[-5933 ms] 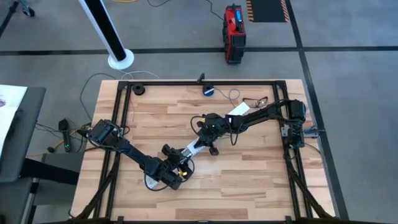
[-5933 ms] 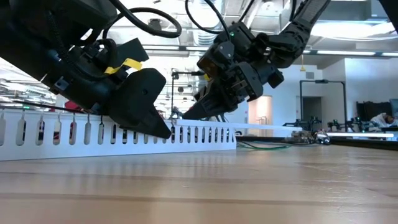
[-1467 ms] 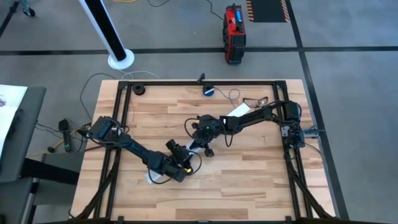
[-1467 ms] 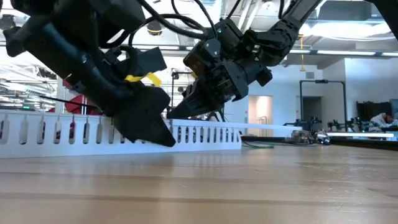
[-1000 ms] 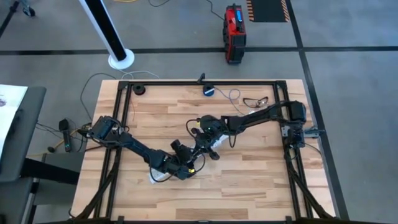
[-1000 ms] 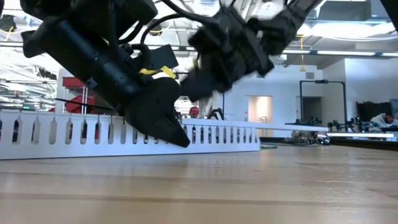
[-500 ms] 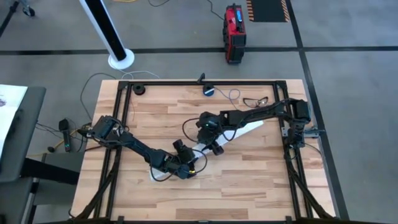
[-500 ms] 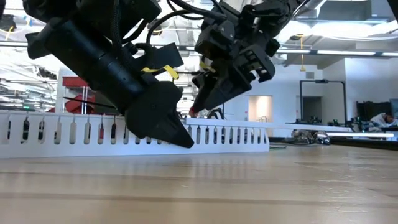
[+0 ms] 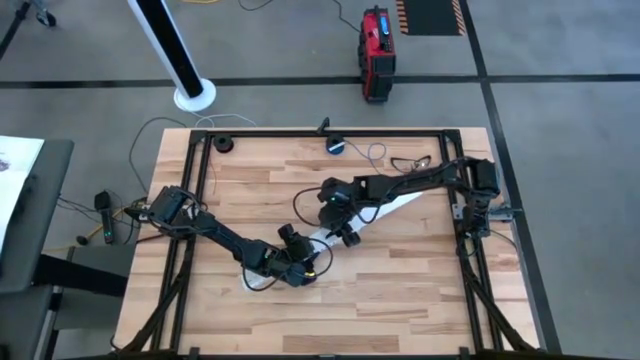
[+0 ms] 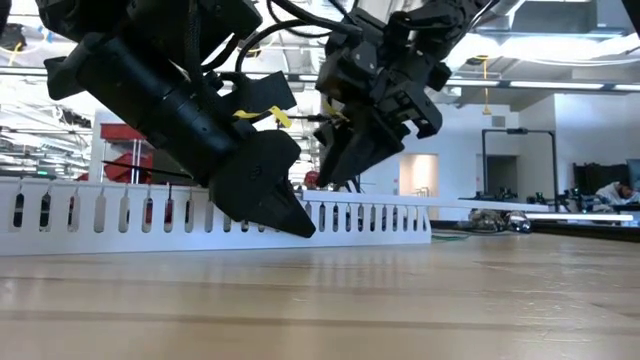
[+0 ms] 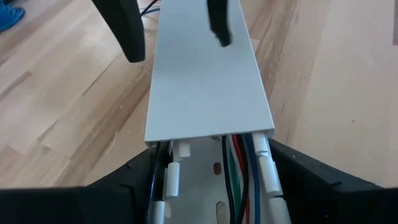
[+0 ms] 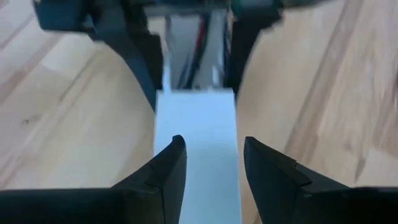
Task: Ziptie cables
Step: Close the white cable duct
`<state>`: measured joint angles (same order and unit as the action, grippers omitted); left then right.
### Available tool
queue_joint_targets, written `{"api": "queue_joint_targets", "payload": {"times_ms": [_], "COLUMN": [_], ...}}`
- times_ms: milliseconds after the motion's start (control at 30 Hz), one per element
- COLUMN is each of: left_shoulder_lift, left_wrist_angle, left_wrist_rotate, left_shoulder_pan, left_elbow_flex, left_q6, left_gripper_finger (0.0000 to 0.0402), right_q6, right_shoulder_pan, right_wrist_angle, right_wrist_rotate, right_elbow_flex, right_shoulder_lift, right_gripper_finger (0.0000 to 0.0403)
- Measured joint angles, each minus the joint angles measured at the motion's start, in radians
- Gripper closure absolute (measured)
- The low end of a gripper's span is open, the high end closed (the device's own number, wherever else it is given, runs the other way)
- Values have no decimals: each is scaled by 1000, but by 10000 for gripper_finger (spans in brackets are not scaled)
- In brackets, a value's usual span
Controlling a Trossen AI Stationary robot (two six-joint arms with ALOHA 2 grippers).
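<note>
Matt white plastic duct (image 11: 208, 87); pale wood-plank table (image 9: 400, 290).

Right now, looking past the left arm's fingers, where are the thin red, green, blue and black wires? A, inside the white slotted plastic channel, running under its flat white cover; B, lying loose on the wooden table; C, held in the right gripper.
A: in the left wrist view the thin coloured wires lie in the white slotted channel and disappear under the flat white cover, between the left gripper fingers.
</note>
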<state>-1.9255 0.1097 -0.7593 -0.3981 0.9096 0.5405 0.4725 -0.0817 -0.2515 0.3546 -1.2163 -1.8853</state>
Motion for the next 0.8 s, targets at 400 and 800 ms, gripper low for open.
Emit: {"api": "queue_joint_targets", "payload": {"times_ms": [400, 800], "left_shoulder_lift": [0, 3], "left_wrist_angle": [10, 13], "left_wrist_rotate": [0, 17], "left_shoulder_pan": [1, 20], "left_elbow_flex": [0, 0], "left_q6": [2, 47], "left_gripper_finger": [171, 171], "right_q6": [94, 107], "right_shoulder_pan": [27, 64], "right_wrist_angle": [-156, -102], "right_wrist_rotate": [-178, -184], "right_elbow_flex": [-6, -3], "right_shoulder_lift": [7, 2], "right_gripper_finger": [357, 401]}}
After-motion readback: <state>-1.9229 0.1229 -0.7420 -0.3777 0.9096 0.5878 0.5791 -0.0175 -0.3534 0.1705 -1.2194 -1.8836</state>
